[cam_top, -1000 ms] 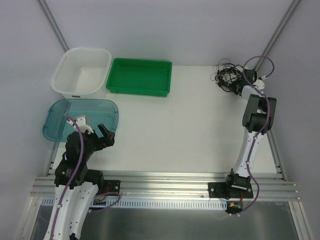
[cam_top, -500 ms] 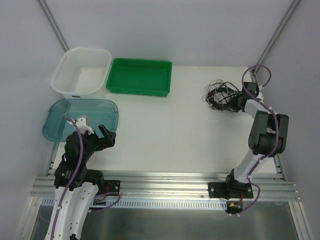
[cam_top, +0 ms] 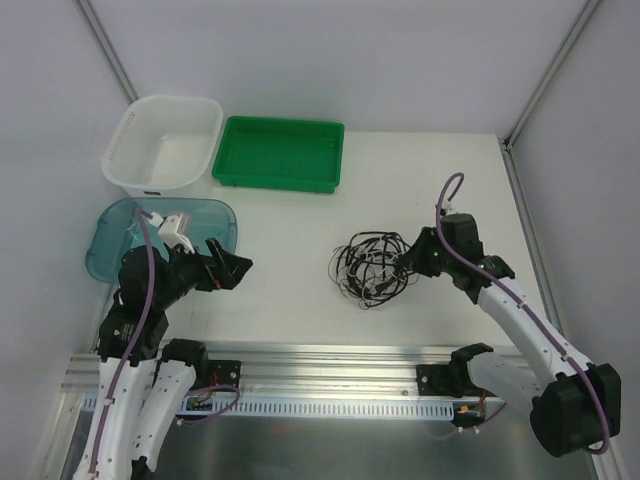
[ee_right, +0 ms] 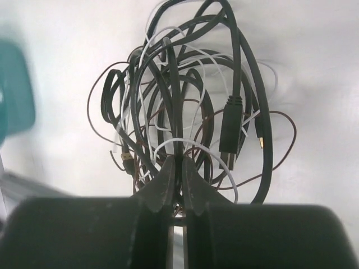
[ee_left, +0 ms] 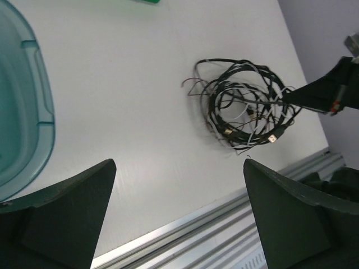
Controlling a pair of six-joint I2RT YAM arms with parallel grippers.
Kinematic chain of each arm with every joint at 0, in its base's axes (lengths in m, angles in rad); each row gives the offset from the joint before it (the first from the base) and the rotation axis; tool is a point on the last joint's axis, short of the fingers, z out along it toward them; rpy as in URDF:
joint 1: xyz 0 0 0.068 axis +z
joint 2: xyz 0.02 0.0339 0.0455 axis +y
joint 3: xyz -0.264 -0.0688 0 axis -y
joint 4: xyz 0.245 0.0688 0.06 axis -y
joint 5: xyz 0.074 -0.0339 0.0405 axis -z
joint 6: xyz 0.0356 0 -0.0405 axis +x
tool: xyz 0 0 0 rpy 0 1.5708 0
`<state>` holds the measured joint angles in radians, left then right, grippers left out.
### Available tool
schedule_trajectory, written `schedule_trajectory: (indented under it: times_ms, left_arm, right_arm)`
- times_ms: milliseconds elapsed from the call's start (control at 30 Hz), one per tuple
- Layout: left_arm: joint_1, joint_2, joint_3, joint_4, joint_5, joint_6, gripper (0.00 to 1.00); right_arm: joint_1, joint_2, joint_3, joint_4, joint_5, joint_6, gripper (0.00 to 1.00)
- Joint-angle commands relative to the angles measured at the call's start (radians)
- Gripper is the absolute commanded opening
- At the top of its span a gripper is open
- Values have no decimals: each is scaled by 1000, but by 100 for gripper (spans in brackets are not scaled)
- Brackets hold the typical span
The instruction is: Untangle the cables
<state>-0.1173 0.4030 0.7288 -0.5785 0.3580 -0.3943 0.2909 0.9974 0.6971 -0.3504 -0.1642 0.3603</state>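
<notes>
1. The cables [cam_top: 370,268] hang as one knotted bundle from the right gripper above the table [cam_top: 290,230], near its front edge and a little right of centre. Black loops, a thin white cord and a fine brownish wire are wound through one another.
2. The right gripper [cam_top: 405,263] sits at the bundle's right edge. In the right wrist view its fingers [ee_right: 164,178] are pressed together on a black strand, with the rest of the tangle [ee_right: 185,106] fanning out ahead of the fingertips.
3. The left gripper [cam_top: 233,268] is spread wide and holds nothing. It hangs just in front of the blue bin [cam_top: 108,262] and well apart from the bundle.
4. The bundle therefore lies between the two arms, touching the right and out to the right of the left.
5. In the left wrist view the tangle [ee_left: 247,115] is ahead and off to the right of the open fingers [ee_left: 67,207]. Its loose brownish tails [ee_left: 189,85] face the left arm.
6. Judgement: the left arm must reach right and forward to take the near-left side, so the arms can pull along the left-right line.
</notes>
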Motion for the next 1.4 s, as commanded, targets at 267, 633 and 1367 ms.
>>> schedule_trajectory:
  times_ms: [267, 633, 1367]
  left_arm:
    - [-354, 305, 101, 77, -5, -192, 99]
    - [-708, 733, 242, 134, -411, -278, 99]
    - [-861, 1263, 488, 146, -288, 521, 79]
  right_arm:
    - [197, 75, 82, -163, 254, -87, 7]
    - [237, -127, 116, -303, 325, -138, 80]
    - [261, -321, 33, -288, 204, -187, 81]
